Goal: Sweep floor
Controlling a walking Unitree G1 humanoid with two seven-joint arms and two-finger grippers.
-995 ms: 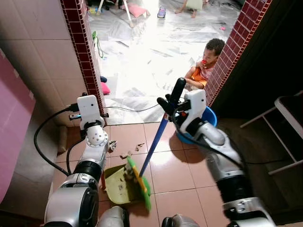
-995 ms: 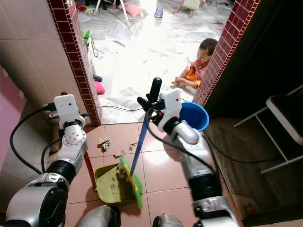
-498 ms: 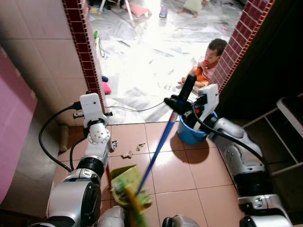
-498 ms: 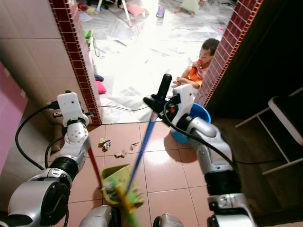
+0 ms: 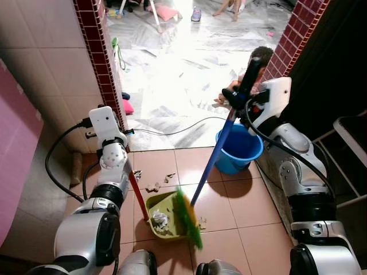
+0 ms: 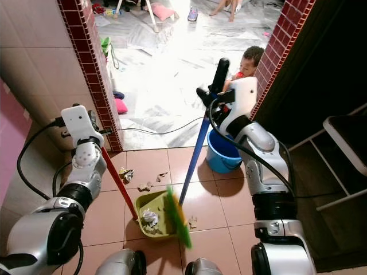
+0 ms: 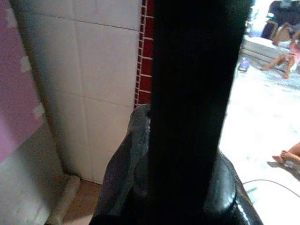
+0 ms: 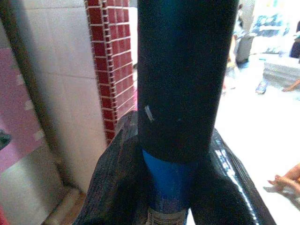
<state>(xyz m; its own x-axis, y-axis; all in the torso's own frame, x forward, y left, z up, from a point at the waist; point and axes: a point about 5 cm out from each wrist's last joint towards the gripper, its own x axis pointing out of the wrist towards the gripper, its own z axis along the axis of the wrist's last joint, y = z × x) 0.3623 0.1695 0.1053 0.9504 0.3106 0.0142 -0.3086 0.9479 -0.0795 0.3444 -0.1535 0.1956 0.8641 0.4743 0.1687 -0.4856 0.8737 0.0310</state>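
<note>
The right hand (image 5: 243, 98) sits in the upper right of the frame, its fingers closed round the black grip of the broom (image 5: 213, 160) — the right wrist view shows the blue shaft clamped between them. The shaft slants down toward the lower centre, where the green bristle head (image 5: 188, 219) meets the open edge of the green dustpan (image 5: 161, 212). A crumpled white scrap (image 5: 160, 217) lies inside the pan. The left hand (image 6: 94, 137), at the left of the frame, grips the dustpan's red handle (image 6: 118, 182). Loose debris (image 5: 153, 187) lies on the brown tile floor (image 5: 229, 206) above the pan. A blue bucket (image 5: 238, 149) stands right of the shaft, beside the brick pillar (image 5: 289, 40). A person (image 6: 250, 62) sits in the bright doorway behind.
</note>
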